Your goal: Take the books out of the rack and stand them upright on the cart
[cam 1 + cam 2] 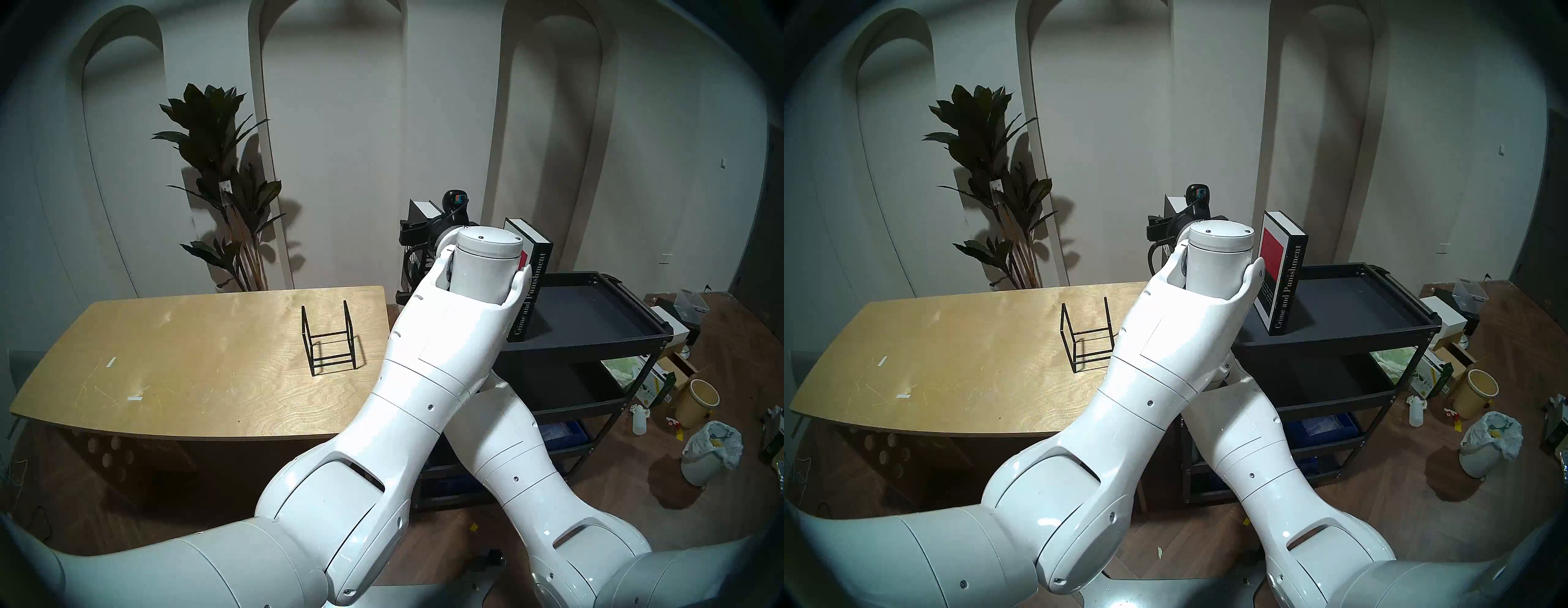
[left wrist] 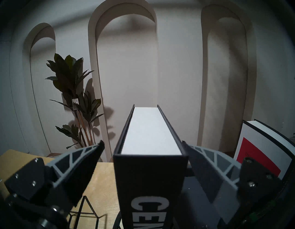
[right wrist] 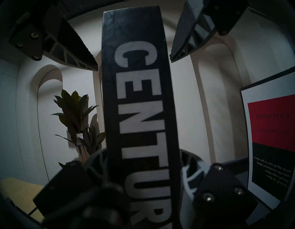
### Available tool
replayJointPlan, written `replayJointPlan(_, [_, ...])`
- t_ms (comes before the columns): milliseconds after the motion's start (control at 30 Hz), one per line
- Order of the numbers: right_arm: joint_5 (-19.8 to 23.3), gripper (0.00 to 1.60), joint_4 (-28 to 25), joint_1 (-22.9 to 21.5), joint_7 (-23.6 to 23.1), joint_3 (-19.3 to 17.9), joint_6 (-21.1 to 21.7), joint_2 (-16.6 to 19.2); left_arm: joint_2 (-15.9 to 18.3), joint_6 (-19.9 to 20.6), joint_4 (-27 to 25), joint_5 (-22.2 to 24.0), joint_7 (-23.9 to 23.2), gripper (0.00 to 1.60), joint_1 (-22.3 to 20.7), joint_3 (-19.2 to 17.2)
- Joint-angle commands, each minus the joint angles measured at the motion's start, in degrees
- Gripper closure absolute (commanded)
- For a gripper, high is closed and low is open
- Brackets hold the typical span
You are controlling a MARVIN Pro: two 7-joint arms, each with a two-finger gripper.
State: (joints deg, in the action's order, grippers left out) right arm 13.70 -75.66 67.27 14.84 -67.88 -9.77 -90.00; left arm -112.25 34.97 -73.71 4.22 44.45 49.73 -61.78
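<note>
The right gripper (image 3: 142, 152) clamps the black, white-edged CENTURY book (image 3: 135, 104); the left gripper (image 2: 142, 143) straddles it loosely. Crime and Punishment (image 1: 1280, 276) stands at three o'clock.

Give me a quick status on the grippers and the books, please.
Left gripper open, flanking thick black CENTURY hardback; right gripper shut on it below. Black Crime and Punishment hardback upright on black metal cart. Nothing in the way.

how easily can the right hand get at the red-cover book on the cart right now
Probably not yet: the right hand is shut on the century book. The red-cover book stands close beside it on the cart, nothing between.
</note>
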Motion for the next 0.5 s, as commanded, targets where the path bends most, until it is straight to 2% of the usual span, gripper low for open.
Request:
replayJointPlan(0, [-0.7, 1.60, -1.3, -4.0, 0.1, -0.3, -0.2, 0.1, 0.6, 0.4, -6.5, 0.1, -3.0, 0.00, -0.5, 3.0])
replayJointPlan(200, [-1.2, 1.60, -0.9, -5.0, 1.4, -1.0, 1.5, -0.3, -0.3, -2.0, -10.9, -0.8, -4.1, 0.00, -3.0, 4.9])
replayJointPlan(333, [-1.3, 1.60, -0.4, -5.2, 1.8, -1.5, 2.5, 0.1, 0.0, -2.9, -14.2, -1.1, -4.4, 0.00, -4.9, 4.2])
replayJointPlan(467, [-1.4, 1.60, 0.2, -5.2, 1.9, -2.1, 3.4, 0.8, 1.3, -3.5, -16.4, -1.2, -4.2, 0.00, -6.1, 1.7])
